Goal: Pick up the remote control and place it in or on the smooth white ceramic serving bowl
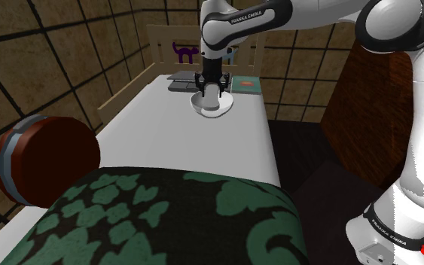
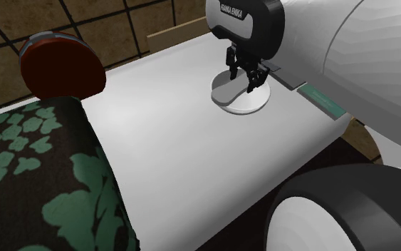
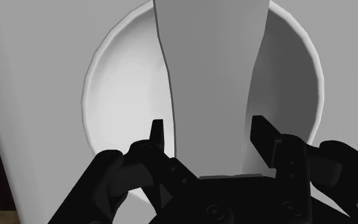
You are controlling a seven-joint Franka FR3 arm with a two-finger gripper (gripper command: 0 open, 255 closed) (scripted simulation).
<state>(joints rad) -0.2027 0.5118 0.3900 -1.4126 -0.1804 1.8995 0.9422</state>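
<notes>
While the black gripper [image 3: 209,130] hangs over the white bowl [image 3: 117,95], the pale grey remote [image 3: 209,63] rests inside it, one end reaching past the rim.
Its fingers stand apart on either side of the remote, not clamping it. In the shoulder view the bowl [image 1: 221,111] sits at 12 o'clock on the white bed top [image 1: 195,143], with a dark red bolster [image 1: 48,158] at 9 o'clock and a green-patterned blanket [image 1: 180,218] at 6 o'clock.
</notes>
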